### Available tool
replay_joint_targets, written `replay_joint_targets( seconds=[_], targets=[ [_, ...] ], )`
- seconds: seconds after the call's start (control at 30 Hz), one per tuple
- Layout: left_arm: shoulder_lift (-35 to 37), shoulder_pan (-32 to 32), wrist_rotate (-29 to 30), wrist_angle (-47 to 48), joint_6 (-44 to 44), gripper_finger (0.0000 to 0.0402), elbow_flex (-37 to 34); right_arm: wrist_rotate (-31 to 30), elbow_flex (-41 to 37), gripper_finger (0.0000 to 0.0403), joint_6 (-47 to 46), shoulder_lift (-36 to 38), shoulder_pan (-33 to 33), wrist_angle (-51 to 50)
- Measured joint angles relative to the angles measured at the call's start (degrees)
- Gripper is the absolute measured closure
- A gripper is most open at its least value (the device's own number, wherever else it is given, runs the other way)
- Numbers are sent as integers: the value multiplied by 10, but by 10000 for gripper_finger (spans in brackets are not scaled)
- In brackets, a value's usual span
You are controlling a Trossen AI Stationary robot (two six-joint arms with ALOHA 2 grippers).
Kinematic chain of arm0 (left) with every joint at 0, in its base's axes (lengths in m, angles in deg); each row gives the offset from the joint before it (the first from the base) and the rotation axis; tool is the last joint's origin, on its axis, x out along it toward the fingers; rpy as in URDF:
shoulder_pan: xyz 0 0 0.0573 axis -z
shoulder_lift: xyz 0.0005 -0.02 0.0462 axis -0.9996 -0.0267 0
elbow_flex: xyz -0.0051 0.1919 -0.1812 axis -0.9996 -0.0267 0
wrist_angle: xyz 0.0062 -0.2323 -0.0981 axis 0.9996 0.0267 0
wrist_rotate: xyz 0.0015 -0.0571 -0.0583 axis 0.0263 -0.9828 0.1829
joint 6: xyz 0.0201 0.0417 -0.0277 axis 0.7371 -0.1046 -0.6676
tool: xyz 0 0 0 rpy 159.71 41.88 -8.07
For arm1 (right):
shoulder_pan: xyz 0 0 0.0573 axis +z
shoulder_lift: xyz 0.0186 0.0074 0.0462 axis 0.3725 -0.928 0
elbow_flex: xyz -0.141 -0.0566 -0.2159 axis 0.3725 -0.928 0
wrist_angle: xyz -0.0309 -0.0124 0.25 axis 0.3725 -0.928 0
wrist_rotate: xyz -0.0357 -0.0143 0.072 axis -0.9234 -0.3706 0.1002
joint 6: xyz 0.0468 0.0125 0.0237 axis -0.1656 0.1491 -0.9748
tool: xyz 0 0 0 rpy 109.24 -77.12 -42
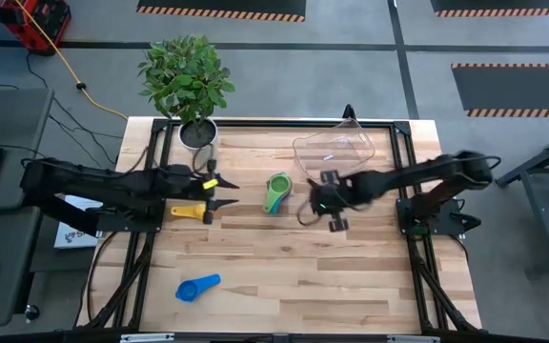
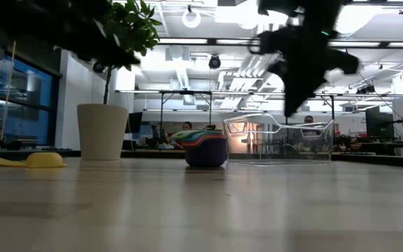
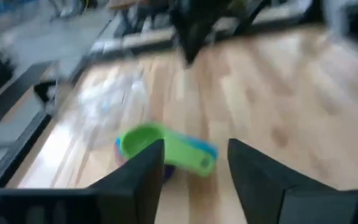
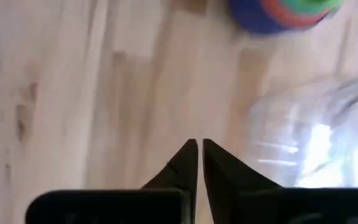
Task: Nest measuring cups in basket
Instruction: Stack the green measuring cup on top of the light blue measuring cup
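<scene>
A nested stack of measuring cups (image 1: 276,193), green on top and dark blue outermost, stands on its base mid-table; the low view shows the stack (image 2: 205,148) too. A yellow cup (image 1: 189,211) lies under my left arm. A light blue cup (image 1: 198,288) lies near the table's near edge. The clear basket (image 1: 336,151) rests on the table right of the stack. My left gripper (image 3: 196,144) is open, left of the stack (image 3: 166,149), and holds nothing. My right gripper (image 4: 197,148) is shut, raised above the table right of the stack (image 4: 284,12) and nearer than the basket (image 4: 316,137).
A white plant pot (image 1: 198,135) with a leafy plant stands at the far left corner, close behind my left arm. The black frame rail (image 1: 284,122) runs along the table's edges. Bare wood (image 1: 351,276) spreads across the near right half.
</scene>
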Motion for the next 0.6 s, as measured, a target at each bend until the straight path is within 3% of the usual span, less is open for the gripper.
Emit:
replay_joint_targets(
  seconds=[0.1, 0.27, 0.43, 0.6],
  targets=[
    [-66, 0, 40, -21, 27, 278, 0, -29, -102, 389, -62, 48, 33, 104],
    [-189, -8, 47, -38, 75, 385, 35, -106, -201, 398, -104, 88, 70, 301],
    [-306, -13, 47, -17, 71, 397, 99, -124, -245, 401, -104, 80, 75, 465],
    [-391, -13, 61, 32, 67, 401, 150, -131, -250, 402, -103, 60, 75, 489]
  ],
)
